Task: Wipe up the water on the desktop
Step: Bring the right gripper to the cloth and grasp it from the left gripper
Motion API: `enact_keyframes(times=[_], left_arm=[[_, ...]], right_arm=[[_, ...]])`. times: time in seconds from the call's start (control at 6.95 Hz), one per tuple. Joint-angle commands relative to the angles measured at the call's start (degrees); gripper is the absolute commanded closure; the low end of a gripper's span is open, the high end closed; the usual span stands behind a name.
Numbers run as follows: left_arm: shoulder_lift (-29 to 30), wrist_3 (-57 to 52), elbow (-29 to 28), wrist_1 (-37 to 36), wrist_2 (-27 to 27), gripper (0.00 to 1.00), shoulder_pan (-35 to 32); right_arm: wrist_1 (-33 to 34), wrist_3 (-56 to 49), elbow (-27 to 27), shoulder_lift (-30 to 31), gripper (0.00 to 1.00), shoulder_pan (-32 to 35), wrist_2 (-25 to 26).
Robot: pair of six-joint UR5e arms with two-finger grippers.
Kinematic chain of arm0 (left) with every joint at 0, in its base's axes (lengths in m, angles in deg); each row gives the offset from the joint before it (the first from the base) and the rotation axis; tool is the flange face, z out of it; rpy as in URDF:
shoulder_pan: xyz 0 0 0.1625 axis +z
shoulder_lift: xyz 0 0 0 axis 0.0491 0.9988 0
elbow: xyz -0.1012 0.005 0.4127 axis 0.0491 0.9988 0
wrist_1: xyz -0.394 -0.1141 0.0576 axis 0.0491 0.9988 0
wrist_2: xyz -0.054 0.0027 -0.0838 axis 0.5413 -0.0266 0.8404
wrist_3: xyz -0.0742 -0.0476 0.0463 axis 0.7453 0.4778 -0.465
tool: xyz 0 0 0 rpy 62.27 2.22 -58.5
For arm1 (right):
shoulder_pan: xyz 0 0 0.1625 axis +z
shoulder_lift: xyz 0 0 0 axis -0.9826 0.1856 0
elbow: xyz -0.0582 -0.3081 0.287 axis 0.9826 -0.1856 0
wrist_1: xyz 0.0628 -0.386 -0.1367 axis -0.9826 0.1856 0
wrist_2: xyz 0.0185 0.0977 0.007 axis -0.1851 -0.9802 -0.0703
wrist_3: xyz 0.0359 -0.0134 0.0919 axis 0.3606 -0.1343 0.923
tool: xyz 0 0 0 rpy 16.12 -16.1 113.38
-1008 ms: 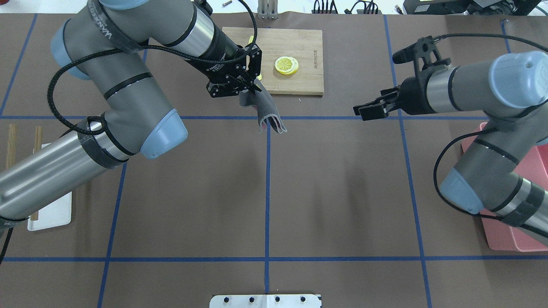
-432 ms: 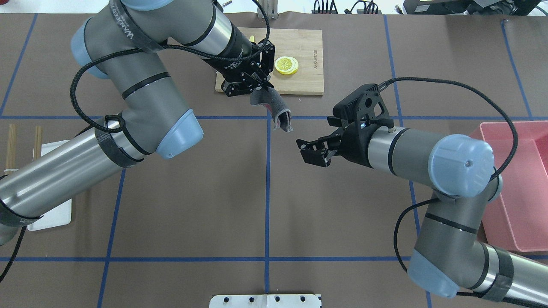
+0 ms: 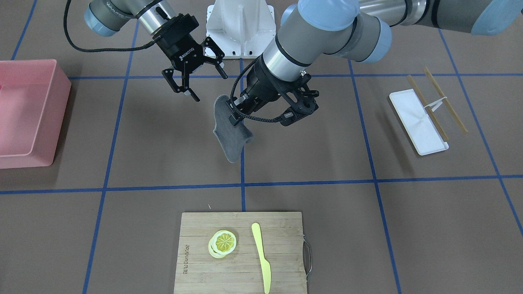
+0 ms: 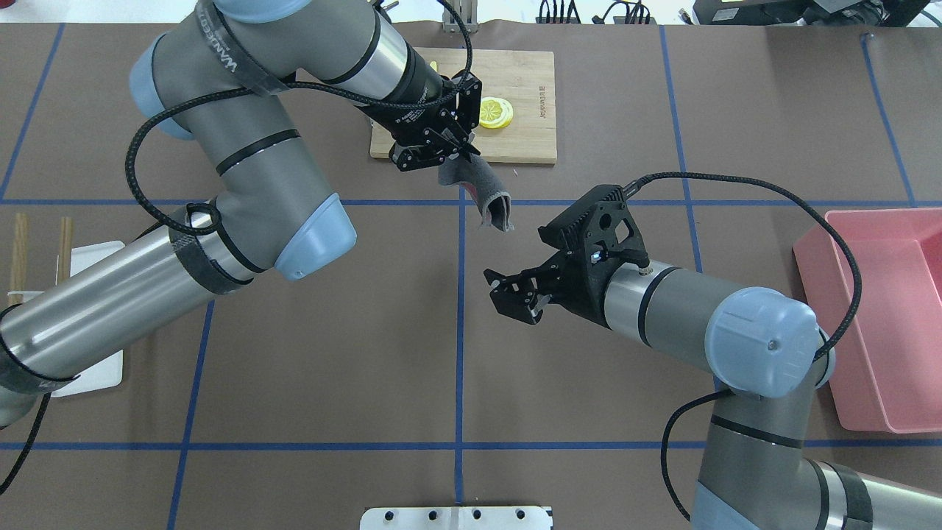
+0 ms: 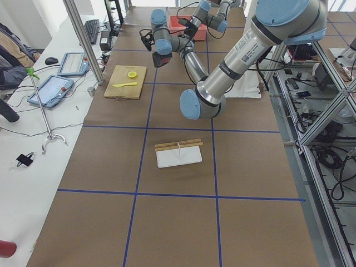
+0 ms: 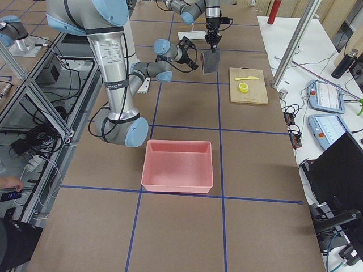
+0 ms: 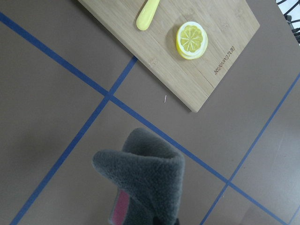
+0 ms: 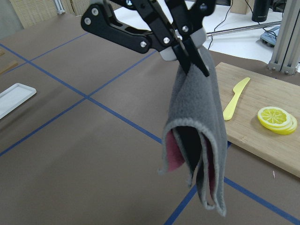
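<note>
Left gripper (image 4: 464, 152) is clamped on the top of the grey cloth (image 4: 491, 199), which hangs folded, pink inside, clear of the desktop (image 4: 589, 397). Wetness on that brown surface cannot be made out. Right gripper (image 4: 513, 297) hovers with jaws spread, near the cloth but apart from it. Seen from overhead, the right arm covers a corner of the pink bin (image 4: 890, 316). The left arm hides parts of the cutting board (image 4: 530, 81) and white tray (image 4: 92, 379), and nearly all of the yellow knife (image 3: 261, 257).

Bright, even overhead light, soft shadows on the desktop (image 4: 353, 368), sharp focus
</note>
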Motion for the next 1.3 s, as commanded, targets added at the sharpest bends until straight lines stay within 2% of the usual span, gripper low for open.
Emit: enact_keyframes(times=[0.0,0.72,0.86,1.01,1.15], left_arm=[[-0.21,2.85,2.15,-0.02,-0.02,1.0,2.75],[-0.56,5.57,4.78,-0.02,-0.02,1.0,4.53],[-0.65,5.67,4.97,-0.02,-0.02,1.0,4.88],[-0.73,5.67,5.32,-0.02,-0.02,1.0,4.88],[-0.74,5.58,5.23,-0.02,-0.02,1.0,4.97]], right_arm=[[0.09,-0.01,-0.49,-0.9,0.0,-0.34,0.95],[-0.17,0.43,-0.49,-1.0,0.02,0.01,3.24],[-0.17,0.78,-0.4,-1.0,0.22,0.01,3.24],[-0.26,1.66,-0.23,-0.91,0.64,0.01,3.33],[-0.17,3.75,-0.14,-0.65,1.0,0.01,3.24]])
